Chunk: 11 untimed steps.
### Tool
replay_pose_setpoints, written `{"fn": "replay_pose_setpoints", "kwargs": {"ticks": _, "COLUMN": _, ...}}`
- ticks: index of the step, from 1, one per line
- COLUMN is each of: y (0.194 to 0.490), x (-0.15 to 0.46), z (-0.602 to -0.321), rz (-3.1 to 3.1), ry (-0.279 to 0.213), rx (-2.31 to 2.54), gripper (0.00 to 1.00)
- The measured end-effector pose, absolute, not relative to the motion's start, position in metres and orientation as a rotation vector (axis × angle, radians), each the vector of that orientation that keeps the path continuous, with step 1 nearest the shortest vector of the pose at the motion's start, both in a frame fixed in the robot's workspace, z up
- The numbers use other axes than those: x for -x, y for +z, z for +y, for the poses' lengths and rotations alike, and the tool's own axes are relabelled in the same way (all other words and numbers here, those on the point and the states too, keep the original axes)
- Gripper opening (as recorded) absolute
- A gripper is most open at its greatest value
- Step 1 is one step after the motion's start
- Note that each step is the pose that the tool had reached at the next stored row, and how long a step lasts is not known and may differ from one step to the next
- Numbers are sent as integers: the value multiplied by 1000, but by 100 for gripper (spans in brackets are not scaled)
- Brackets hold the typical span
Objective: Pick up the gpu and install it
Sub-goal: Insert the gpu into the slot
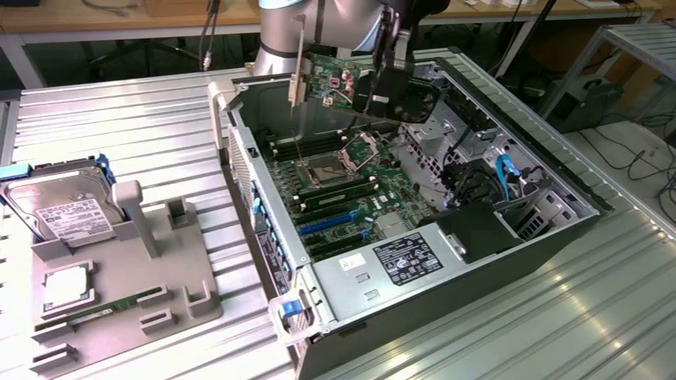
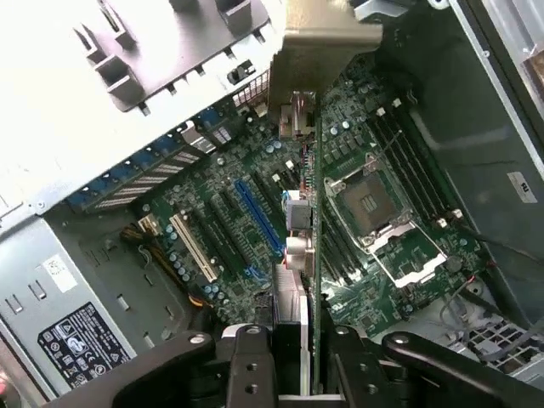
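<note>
Ribbed metal table (image 1: 138, 119), workshop benches behind. An open case (image 1: 241, 150) is laid on its side, motherboard (image 1: 349, 194) exposed. At the exterior view's left a grey fixture (image 1: 127, 269) is seen, with a hard drive (image 1: 63, 207) stood in it.

The gpu (image 1: 332, 79) (image 2: 306, 212) is held in the air above the far end of the case, edge-on to the motherboard, bracket towards the case's rear wall, clear of the slots (image 2: 255, 212). The gripper (image 1: 372, 99) (image 2: 306, 374) is clamped on the gpu, one jaw on each face.
</note>
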<state>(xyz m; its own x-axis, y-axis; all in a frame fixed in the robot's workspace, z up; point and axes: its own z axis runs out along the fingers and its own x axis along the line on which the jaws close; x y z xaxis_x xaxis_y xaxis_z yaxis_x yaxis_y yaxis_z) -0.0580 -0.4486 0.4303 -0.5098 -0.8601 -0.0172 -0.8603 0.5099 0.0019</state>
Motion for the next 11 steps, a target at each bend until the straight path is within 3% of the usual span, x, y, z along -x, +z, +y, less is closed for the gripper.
{"fn": "replay_pose_setpoints", "kwargs": {"ticks": 11, "y": 430, "x": 58, "z": -449, "rz": 2475, "ry": 19, "rx": 1914, "gripper": 28}}
